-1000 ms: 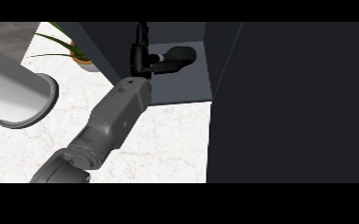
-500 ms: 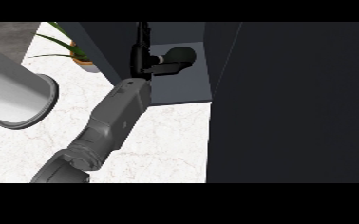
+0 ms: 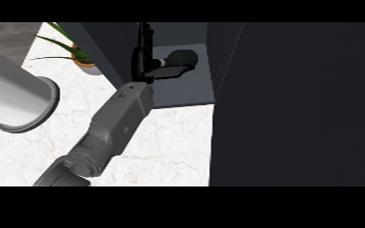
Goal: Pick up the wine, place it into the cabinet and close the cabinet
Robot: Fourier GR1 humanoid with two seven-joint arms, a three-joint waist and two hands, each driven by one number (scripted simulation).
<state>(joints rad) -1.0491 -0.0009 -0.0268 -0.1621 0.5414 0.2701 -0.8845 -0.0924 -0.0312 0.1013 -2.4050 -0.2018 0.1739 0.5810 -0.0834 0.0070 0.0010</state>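
Observation:
The wine bottle point(image 3: 182, 57) shows as a dark round shape with a pale band, standing inside the open cabinet point(image 3: 187, 92) on its grey floor. My left hand point(image 3: 145, 60) reaches in from the lower left and lies against the bottle's left side. Its fingers point straight to the back of the cabinet, and the thumb point(image 3: 175, 71) juts out just in front of the bottle. The hand is open, its fingers not curled round the bottle. My right hand does not show.
The open cabinet door point(image 3: 285, 106) fills the view's right side as a tall dark panel. A potted plant point(image 3: 78, 58) stands left of the cabinet. A large grey metal rim point(image 3: 28, 101) lies at the left edge on the white marble counter point(image 3: 171, 145).

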